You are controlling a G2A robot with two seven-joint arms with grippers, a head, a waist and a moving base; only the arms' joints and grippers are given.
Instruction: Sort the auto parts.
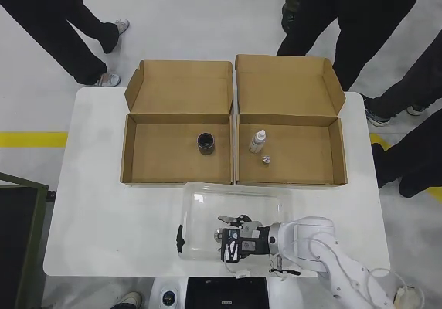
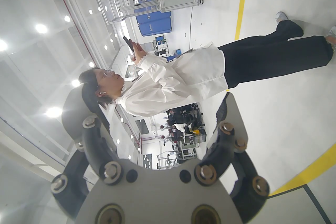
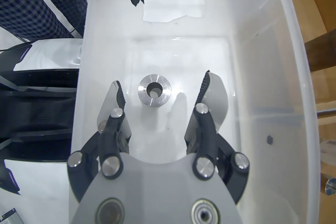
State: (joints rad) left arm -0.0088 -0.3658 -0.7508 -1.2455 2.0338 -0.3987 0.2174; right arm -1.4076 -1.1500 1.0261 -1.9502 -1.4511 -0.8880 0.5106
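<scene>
A silver metal ring (image 3: 155, 89) with a centre hole lies flat on the floor of the clear plastic bin (image 3: 288, 72). My right gripper (image 3: 162, 79) hangs open just above it, one fingertip on each side of the ring and neither touching it. From the top view, the right gripper (image 1: 226, 238) sits inside the bin (image 1: 236, 186) near the table's front edge. My left gripper (image 2: 151, 104) is open with nothing between its fingers, pointing away from the table into the room.
Two open cardboard boxes stand behind the bin. The left box (image 1: 155, 158) holds a dark ring (image 1: 205, 143). The right box (image 1: 314, 158) holds a pale bottle-shaped part (image 1: 257, 140) and a small piece (image 1: 266, 160). A small black speck (image 3: 269, 140) lies in the bin.
</scene>
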